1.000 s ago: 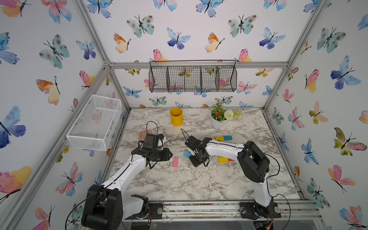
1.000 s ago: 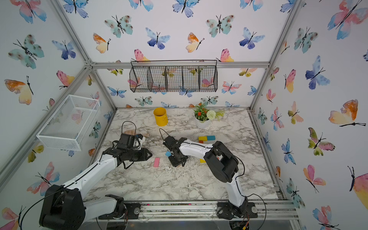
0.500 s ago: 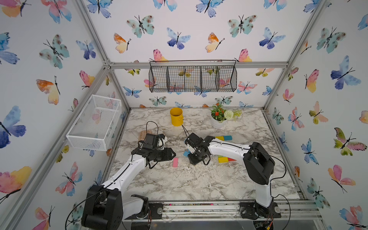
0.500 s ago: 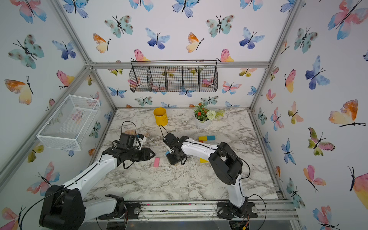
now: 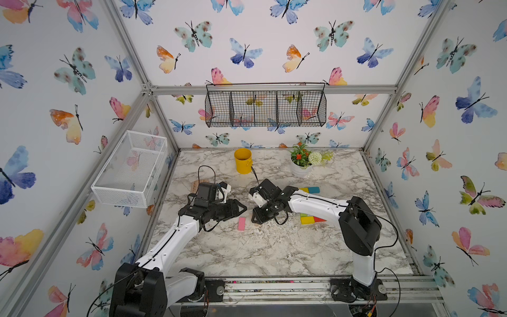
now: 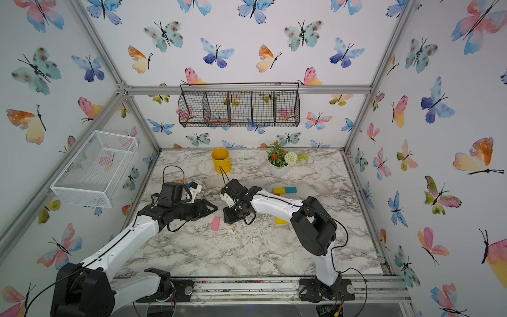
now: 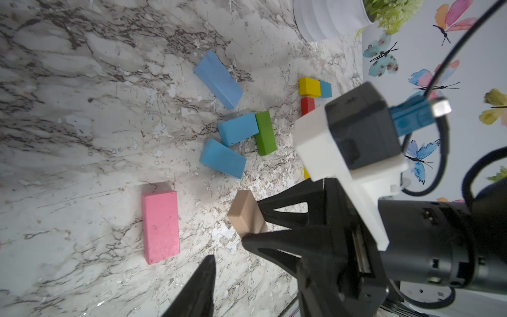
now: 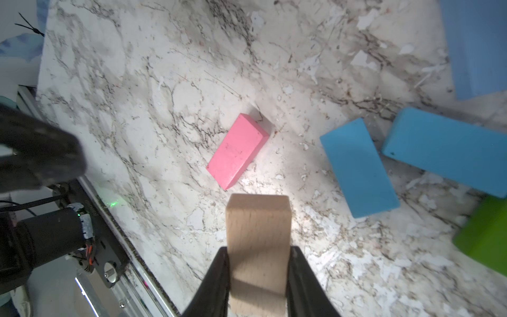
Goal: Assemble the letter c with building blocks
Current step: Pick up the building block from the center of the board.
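- The right gripper [image 5: 256, 218] has moved toward the pink block [image 5: 241, 223]; its jaws hold the tan block [image 8: 258, 233] near it, over the worktop [image 5: 260, 247].
- The left gripper [image 5: 242, 210] came closer too; its jaws stand about half open.
- What comes next for the tan block, I cannot tell.

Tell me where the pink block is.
In both top views the pink block lies flat near the table's middle, between the arms, just left of the tan block in the right gripper's fingers, apart from it.

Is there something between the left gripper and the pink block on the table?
Nothing visible. Only bare marble lies between the left gripper and the pink block; the right gripper's tan block is off to the side.
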{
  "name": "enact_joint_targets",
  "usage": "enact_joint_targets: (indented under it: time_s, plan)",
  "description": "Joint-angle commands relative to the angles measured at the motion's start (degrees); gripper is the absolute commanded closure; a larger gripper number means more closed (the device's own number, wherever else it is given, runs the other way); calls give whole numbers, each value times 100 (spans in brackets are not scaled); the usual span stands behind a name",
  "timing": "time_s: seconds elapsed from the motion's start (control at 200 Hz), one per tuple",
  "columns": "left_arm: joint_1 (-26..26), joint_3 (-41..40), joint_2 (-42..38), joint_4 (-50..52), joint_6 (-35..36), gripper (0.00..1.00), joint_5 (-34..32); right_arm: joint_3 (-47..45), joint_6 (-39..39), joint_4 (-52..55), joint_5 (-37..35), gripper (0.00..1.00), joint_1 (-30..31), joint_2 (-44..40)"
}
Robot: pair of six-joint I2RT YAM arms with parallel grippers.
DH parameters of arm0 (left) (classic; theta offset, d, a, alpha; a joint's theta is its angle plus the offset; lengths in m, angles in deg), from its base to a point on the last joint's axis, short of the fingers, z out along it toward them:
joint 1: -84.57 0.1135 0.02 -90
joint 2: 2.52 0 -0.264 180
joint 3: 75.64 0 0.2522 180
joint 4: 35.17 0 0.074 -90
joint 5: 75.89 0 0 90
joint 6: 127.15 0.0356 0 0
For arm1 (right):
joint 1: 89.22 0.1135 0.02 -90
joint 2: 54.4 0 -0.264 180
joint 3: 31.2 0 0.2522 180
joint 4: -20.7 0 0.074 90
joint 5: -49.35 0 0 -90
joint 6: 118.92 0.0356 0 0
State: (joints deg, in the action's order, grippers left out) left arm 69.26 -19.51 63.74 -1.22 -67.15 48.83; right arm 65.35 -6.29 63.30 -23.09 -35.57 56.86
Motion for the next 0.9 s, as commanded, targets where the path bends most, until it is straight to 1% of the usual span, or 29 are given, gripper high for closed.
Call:
enact_joint_targets:
  time_s: [0.0,0.09,0.185,0.32,0.445,0.551,0.781,0.896]
  plan:
    - [31,-107,-144,-167,-468,54,100,36,217,-355,261,77,-25,-271]
    - [15,-201,-166,-355,-670,56,199,57,259,-420,337,77,-39,-299]
    - [3,-253,-157,-374,-683,56,130,58,293,-533,461,77,-55,-331]
    - [-46,-361,-244,-601,-683,55,259,79,346,-690,713,77,-56,-308]
    - [-60,-404,-236,-595,-709,56,193,79,355,-787,869,77,-56,-312]
    - [-74,-511,-238,-777,-858,64,180,80,341,-810,966,77,-56,-307]
    - [-147,-598,-151,-981,-1005,64,210,49,329,-862,1056,77,-56,-350]
    - [-200,-607,-96,-1035,-1028,66,187,36,295,-889,1109,77,-56,-376]
